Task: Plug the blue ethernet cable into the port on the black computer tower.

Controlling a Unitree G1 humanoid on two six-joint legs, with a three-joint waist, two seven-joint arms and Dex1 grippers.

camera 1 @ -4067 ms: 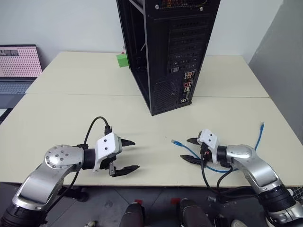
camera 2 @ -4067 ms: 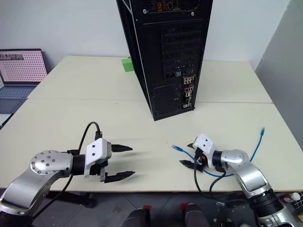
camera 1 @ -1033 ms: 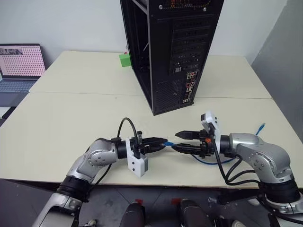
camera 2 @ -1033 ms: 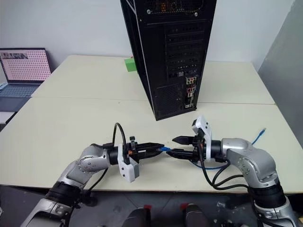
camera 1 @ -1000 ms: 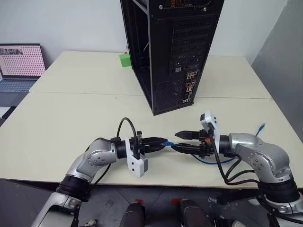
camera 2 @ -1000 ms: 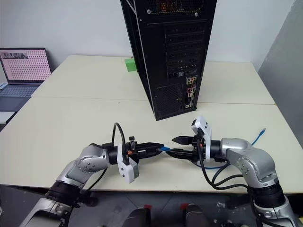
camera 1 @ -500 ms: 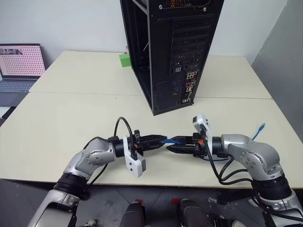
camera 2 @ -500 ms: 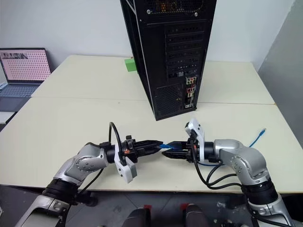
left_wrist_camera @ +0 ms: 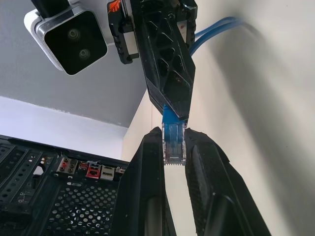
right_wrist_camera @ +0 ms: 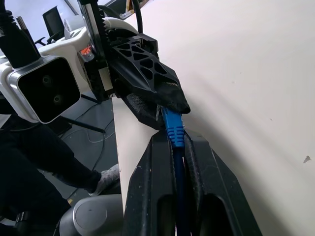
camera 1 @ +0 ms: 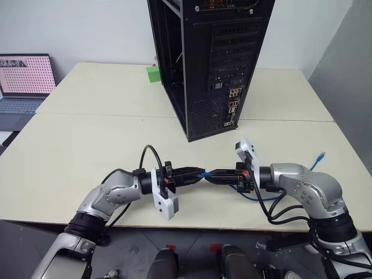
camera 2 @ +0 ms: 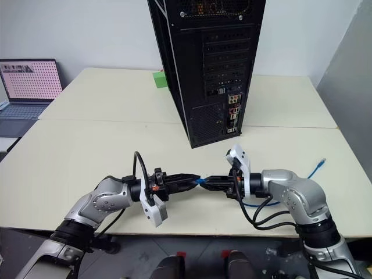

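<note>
Nearest, low over the front of the table [camera 1: 87, 145] and well short of the black computer tower [camera 1: 212, 58]: both claws meet tip to tip on one end of the blue ethernet cable [camera 1: 204, 173]. The left gripper [camera 1: 195, 174] points toward the robot's right, jaws closed on the clear-blue plug [left_wrist_camera: 172, 143]. The right gripper [camera 1: 214, 175] points back at it from the other side, jaws pinched shut on the cable just behind the plug's boot [right_wrist_camera: 172, 129]. The cable's held stretch runs side to side between the two claws, roughly parallel to the tower's rear face rather than pointing at it. From the right gripper the slack loops back along the table edge, the free far end [camera 1: 320, 156] lying well off to the tower's right. Farther back, the port [camera 1: 226, 122], as best I can tell, sits low in the coloured connector cluster on the tower's rear face, beyond and slightly right of the plug. Judgement: the right arm lies nearer the cluster, and the plug must be turned to face the tower before it goes forward.
</note>
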